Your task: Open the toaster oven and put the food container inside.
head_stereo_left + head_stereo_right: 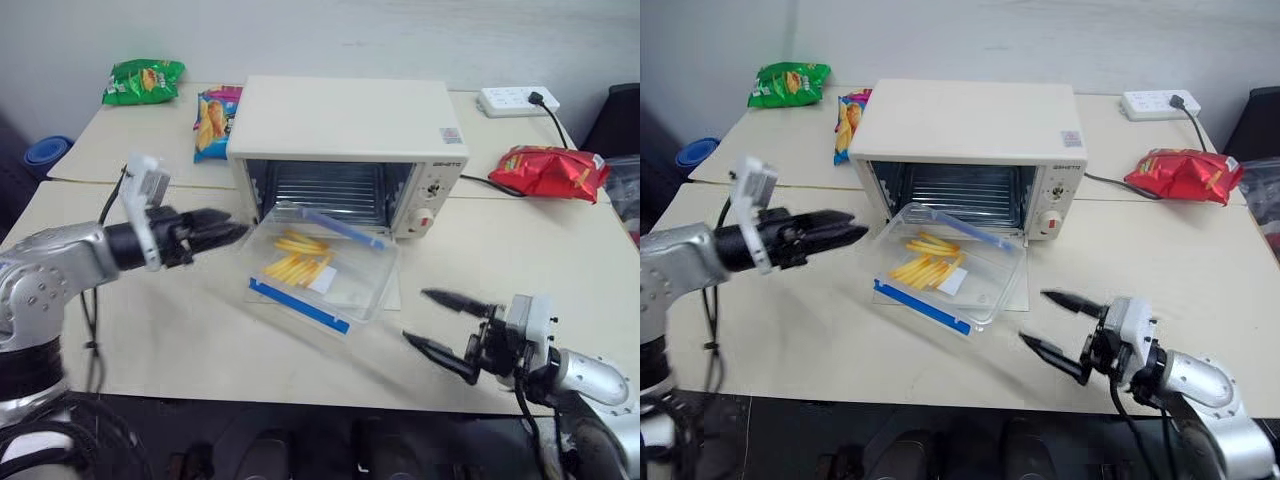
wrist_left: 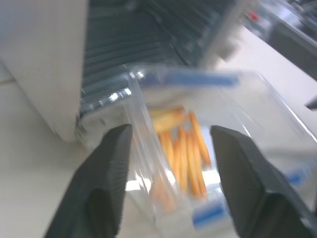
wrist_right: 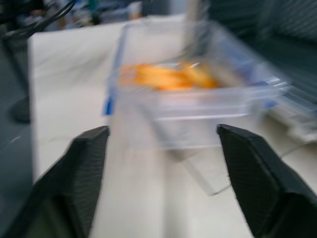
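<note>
The cream-white toaster oven (image 1: pixel 340 120) stands at the middle of the table with its glass door dropped down and its wire rack showing. The clear food container (image 1: pixel 350 285), blue strips along its long edges and yellow food inside, rests on the lowered door, its far end raised at the oven's mouth. My left gripper (image 1: pixel 232 235) points at the container's left side. It is open, and the left wrist view shows the container's (image 2: pixel 178 144) corner just beyond its fingers (image 2: pixel 104 178). My right gripper (image 1: pixel 428 320) is open and lies apart from the container, at its front right.
A green snack bag (image 1: pixel 143 80) and a colourful bag (image 1: pixel 212 120) lie at the back left. A red bag (image 1: pixel 550 170) and a white power strip (image 1: pixel 515 100) with a black cable lie at the back right. Bare table (image 1: pixel 180 330) stretches in front of the oven.
</note>
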{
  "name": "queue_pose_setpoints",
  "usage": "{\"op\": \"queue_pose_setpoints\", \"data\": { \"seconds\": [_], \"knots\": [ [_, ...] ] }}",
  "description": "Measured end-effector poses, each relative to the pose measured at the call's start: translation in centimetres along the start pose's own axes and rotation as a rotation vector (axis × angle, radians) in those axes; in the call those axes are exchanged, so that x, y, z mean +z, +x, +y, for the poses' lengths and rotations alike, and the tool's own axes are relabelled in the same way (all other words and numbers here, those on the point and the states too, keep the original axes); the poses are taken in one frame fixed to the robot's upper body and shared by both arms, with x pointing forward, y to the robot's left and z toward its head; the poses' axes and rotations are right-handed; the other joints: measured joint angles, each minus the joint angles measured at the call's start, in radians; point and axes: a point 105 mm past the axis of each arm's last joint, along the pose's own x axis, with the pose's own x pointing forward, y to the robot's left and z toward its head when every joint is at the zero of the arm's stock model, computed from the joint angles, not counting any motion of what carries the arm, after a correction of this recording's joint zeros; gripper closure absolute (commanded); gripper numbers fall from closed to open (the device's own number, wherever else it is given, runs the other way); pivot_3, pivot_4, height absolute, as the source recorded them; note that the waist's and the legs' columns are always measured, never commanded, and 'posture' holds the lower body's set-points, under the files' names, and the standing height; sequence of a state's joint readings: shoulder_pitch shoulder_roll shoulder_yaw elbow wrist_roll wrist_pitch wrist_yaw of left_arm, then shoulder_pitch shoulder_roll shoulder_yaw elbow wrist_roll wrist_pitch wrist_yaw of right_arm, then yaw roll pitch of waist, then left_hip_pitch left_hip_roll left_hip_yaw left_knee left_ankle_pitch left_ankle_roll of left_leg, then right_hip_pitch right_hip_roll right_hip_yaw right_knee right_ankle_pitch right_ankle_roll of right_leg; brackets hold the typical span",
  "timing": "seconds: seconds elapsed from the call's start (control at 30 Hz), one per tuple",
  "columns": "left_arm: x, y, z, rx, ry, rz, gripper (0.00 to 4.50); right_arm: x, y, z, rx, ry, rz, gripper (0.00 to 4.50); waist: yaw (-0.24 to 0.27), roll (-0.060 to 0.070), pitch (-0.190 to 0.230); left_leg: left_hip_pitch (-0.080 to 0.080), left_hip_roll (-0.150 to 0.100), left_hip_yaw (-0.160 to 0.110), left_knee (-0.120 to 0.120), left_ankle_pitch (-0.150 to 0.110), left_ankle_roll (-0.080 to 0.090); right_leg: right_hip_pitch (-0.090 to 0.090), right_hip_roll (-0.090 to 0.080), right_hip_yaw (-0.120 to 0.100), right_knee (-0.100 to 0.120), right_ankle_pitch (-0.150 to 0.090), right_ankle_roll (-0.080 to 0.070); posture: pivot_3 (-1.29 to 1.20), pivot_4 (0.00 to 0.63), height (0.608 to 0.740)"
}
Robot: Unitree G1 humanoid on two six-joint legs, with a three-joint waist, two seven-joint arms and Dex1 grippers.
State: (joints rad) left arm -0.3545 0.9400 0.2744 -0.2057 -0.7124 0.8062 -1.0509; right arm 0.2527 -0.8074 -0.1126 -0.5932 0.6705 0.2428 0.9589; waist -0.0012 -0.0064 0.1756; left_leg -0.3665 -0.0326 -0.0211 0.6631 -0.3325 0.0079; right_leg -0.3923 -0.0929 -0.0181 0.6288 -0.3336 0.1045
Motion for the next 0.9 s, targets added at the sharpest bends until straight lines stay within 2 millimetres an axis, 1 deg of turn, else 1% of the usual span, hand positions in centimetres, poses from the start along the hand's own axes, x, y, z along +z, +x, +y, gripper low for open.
{"op": "queue_pose_setpoints", "data": {
  "seconds": [0.07,0.1,0.13,0.17,0.2,0.23,0.27,0.33,0.37,0.4,0.47,0.5,0.6,0.67,0.8,0.87,0.9],
  "knots": [
    [-0.9,-0.3,-0.2,-0.051,0.060,0.030,3.37,-0.2,0.5,0.5,0.033,0.019,0.013,2.56,0.005,0.000,0.000,-0.001,0.000,-0.003,0.000,0.000,0.000,0.001,-0.001,-0.002,-0.001,0.000,0.000,0.00,0.150,0.740],
    [-2.8,-0.8,-0.7,-0.117,0.133,0.125,3.65,-0.3,1.2,1.0,0.064,0.026,0.026,2.88,0.004,-0.001,0.000,-0.001,0.000,-0.002,0.000,0.000,0.001,0.001,-0.001,-0.001,-0.002,0.000,-0.001,0.00,0.150,0.740],
    [-4.3,-0.8,-0.9,-0.163,0.169,0.178,3.91,-0.4,1.9,1.3,0.088,0.030,0.035,3.14,0.005,0.001,0.000,-0.001,-0.001,-0.002,0.000,-0.001,0.002,0.001,-0.002,-0.001,-0.002,0.000,-0.001,0.00,0.150,0.740],
    [-5.3,-0.6,-1.1,-0.194,0.188,0.204,4.24,-0.6,2.4,1.5,0.101,0.032,0.037,3.53,0.007,0.001,0.000,-0.002,-0.001,-0.002,0.000,-0.001,0.002,0.001,-0.002,-0.001,-0.002,0.000,-0.001,0.00,0.150,0.740],
    [-6.4,-0.3,-1.3,-0.225,0.207,0.221,4.46,-0.7,3.2,1.5,0.108,0.022,0.037,3.78,0.008,0.001,0.000,-0.002,-0.001,-0.003,0.000,-0.001,0.003,0.000,-0.002,-0.001,-0.002,0.000,0.000,0.00,0.150,0.740],
    [-7.2,0.3,-1.5,-0.246,0.217,0.213,4.50,-0.6,3.9,1.3,0.107,0.008,0.033,4.08,0.008,0.001,0.000,-0.003,-0.001,-0.003,0.000,-0.001,0.003,0.000,-0.002,-0.001,-0.002,0.000,0.000,0.00,0.150,0.740],
    [-7.9,1.4,-2.0,-0.275,0.219,0.192,4.50,-0.4,4.9,0.9,0.103,-0.009,0.017,4.42,0.009,0.001,0.000,-0.004,-0.001,-0.003,0.001,-0.001,0.003,-0.001,-0.002,-0.002,-0.001,0.001,0.000,0.00,0.150,0.740],
    [-8.5,3.1,-2.2,-0.279,0.219,0.136,4.50,0.1,6.0,-0.1,0.065,-0.021,-0.001,4.46,0.011,0.000,0.000,-0.005,-0.001,-0.003,0.002,-0.001,0.004,-0.001,-0.002,-0.002,-0.001,0.001,0.000,0.00,0.150,0.740],
    [-8.4,4.2,-2.1,-0.263,0.220,0.101,4.50,0.5,6.5,-0.8,0.039,-0.026,-0.015,4.46,0.012,0.000,0.000,-0.006,-0.001,-0.003,0.002,-0.001,0.004,-0.002,-0.002,-0.002,0.000,0.001,0.001,0.00,0.150,0.740],
    [-7.8,5.6,-1.9,-0.229,0.215,0.041,4.50,0.9,6.9,-1.7,0.007,-0.035,-0.026,4.46,0.016,0.000,0.000,-0.006,-0.002,-0.003,0.003,-0.001,0.004,-0.002,-0.002,-0.002,0.000,0.001,0.001,0.00,0.150,0.740],
    [-6.4,7.5,-1.7,-0.179,0.186,-0.055,4.50,1.5,7.3,-3.0,-0.036,-0.070,-0.029,4.46,0.018,0.000,0.000,-0.006,-0.002,-0.003,0.004,-0.001,0.004,-0.002,-0.002,-0.002,0.001,0.001,0.002,0.00,0.150,0.740],
    [-5.5,8.4,-1.5,-0.152,0.172,-0.103,4.50,1.8,7.3,-4.0,-0.068,-0.097,-0.020,4.46,0.018,0.000,0.000,-0.006,-0.003,-0.003,0.004,-0.001,0.004,-0.002,-0.002,-0.002,0.001,0.002,0.002,0.00,0.150,0.740],
    [-4.1,10.1,-0.7,-0.061,0.162,-0.159,4.50,2.5,7.6,-7.1,-0.172,-0.161,-0.010,4.46,0.016,-0.001,-0.001,-0.005,-0.003,-0.002,0.004,-0.001,0.004,-0.002,-0.001,-0.003,0.003,0.002,0.002,0.00,0.150,0.740],
    [-3.6,11.1,0.1,0.004,0.159,-0.172,4.50,3.0,8.0,-9.0,-0.230,-0.191,-0.016,4.46,0.010,-0.001,-0.001,-0.005,-0.003,-0.002,0.004,0.000,0.004,-0.003,-0.001,-0.003,0.008,0.002,0.002,0.00,0.150,0.740],
    [-4.1,12.3,1.6,0.104,0.156,-0.163,4.50,3.4,8.9,-11.7,-0.304,-0.223,-0.032,4.46,-0.002,-0.001,-0.001,-0.005,-0.003,-0.001,0.004,0.000,0.004,-0.004,-0.001,-0.003,0.009,0.002,0.002,0.00,0.150,0.740],
    [-4.3,13.3,2.7,0.177,0.155,-0.169,4.50,3.6,9.8,-13.1,-0.349,-0.232,-0.047,4.46,-0.002,-0.001,-0.001,-0.005,-0.003,-0.001,0.004,0.000,0.004,-0.004,-0.001,-0.004,0.009,0.002,0.002,0.00,0.150,0.740],
    [-4.0,13.8,3.1,0.206,0.160,-0.180,4.50,3.7,10.2,-13.5,-0.360,-0.234,-0.055,4.46,-0.002,-0.001,-0.001,-0.005,-0.003,-0.001,0.005,0.000,0.004,-0.004,-0.001,-0.004,0.010,0.002,0.002,0.00,0.150,0.740]
  ]
}}
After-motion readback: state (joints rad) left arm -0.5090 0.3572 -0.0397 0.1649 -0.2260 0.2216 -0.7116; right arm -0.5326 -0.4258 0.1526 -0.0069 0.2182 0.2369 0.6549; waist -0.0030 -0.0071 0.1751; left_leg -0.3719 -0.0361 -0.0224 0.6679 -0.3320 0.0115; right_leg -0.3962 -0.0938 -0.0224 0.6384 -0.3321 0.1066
